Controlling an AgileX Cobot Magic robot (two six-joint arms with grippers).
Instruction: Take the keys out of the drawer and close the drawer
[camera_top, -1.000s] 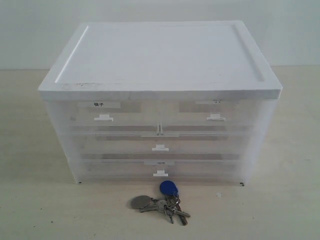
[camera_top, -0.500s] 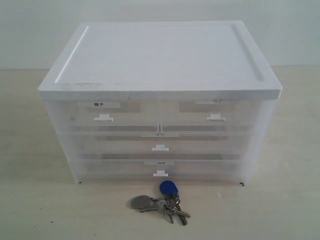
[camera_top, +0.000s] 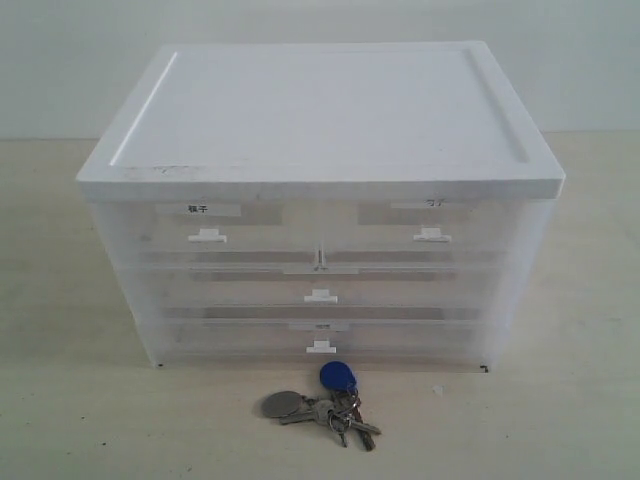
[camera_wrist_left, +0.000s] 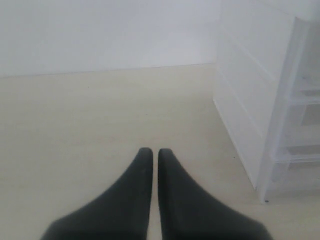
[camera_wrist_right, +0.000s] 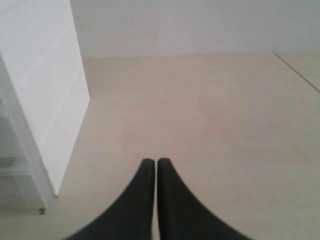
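Note:
The keys lie on the table just in front of the cabinet, with their blue fob nearest the cabinet and the round grey tag to the left. The drawer, top right with a faintly written label, sits flush and closed. My left gripper is shut with nothing in it, over bare table beside the cabinet's side. My right gripper is likewise shut and empty, off the cabinet's other side. Neither gripper shows in the exterior view.
The white-topped cabinet holds another half-width drawer with a bolder label and two full-width drawers below, all closed. Pale wooden table surrounds it, with a wall behind.

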